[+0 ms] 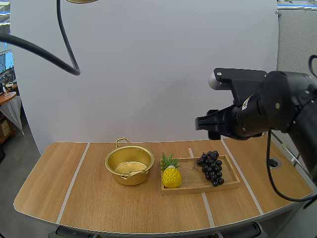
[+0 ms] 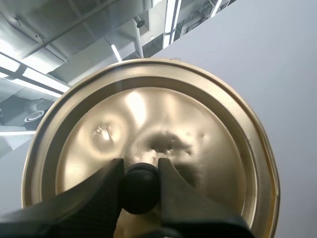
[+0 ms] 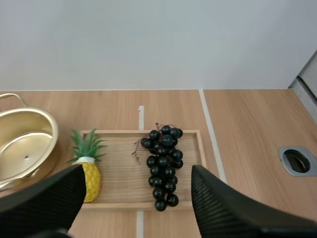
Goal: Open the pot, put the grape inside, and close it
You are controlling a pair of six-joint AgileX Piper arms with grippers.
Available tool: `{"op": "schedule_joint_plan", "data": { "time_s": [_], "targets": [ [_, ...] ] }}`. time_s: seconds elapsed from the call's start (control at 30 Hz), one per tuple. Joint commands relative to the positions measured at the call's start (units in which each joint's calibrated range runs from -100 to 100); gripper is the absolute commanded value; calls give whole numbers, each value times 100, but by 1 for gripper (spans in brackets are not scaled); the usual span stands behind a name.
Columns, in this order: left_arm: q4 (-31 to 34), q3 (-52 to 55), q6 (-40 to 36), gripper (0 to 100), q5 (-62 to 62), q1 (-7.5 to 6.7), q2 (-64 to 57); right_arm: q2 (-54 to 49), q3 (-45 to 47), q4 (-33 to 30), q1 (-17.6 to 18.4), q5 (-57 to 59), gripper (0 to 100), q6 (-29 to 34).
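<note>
My left gripper (image 2: 140,171) pinches the black knob (image 2: 140,189) of the lid (image 2: 148,124) between its fingertips, and the lid is held up off the table, its gold rim just showing at the top of the high view. So the pot (image 1: 129,165) stands open and empty a little left of the middle of the table (image 1: 49,188), about midway between the far and near edges, one handle toward the far edge. Just beside it to the right lies the wooden tray (image 1: 198,190), with a toy pineapple (image 1: 171,176) at its left end, near the pot, and the grapes (image 1: 211,167) at its right end. The bunch lies with its long axis running from the tray's far edge to its near edge, stem toward the far edge. My right gripper (image 3: 138,171) hangs well above the tray, fingers spread wide, one to each side of the bunch, which lies below and a little ahead of it. That spread runs across the bunch's long axis, so I judge a descent would let the fingers close over its narrow width. The right arm is the nearer one, and the left is occupied with the lid.
</note>
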Motion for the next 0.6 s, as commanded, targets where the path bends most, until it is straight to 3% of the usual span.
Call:
{"op": "schedule_joint_plan", "data": {
  "time_s": [0.0,0.4,0.57],
  "targets": [
    [20,-33,-53,0,-198,-12,-21,750,-39,-327,-20,-236,100,184],
    [20,-33,-53,0,-198,-12,-21,3081,-39,-327,-45,-1564,100,290],
    [20,-33,-53,0,-198,-12,-21,3624,-39,-291,-325,-1920,100,137]
  ]
}}
